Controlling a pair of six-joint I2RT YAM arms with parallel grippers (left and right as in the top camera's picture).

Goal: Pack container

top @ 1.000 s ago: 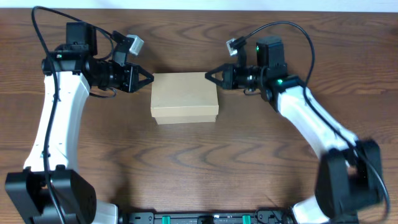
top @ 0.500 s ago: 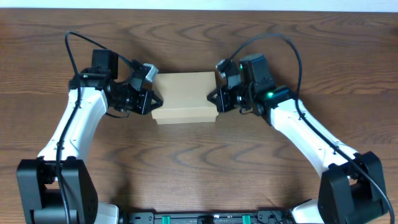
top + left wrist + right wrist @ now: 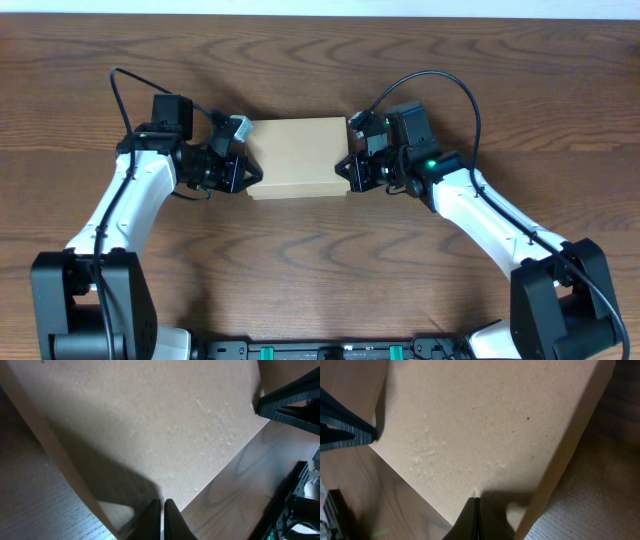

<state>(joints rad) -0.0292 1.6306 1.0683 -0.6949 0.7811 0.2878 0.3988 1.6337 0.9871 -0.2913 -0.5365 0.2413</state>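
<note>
Now that my left hand (image 3: 248,172) and right hand (image 3: 345,170) have slid up to the container (image 3: 297,155), it looks pinned. Both shut, holding it between them.

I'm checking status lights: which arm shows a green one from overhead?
The white right arm: a green light glows near its wrist; the white left arm shows none.

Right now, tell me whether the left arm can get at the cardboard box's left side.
Probably yes: the left arm's fingers, shut, sit right at that side of the cardboard box with nothing between; the right arm's fingers are at the opposite side.
</note>
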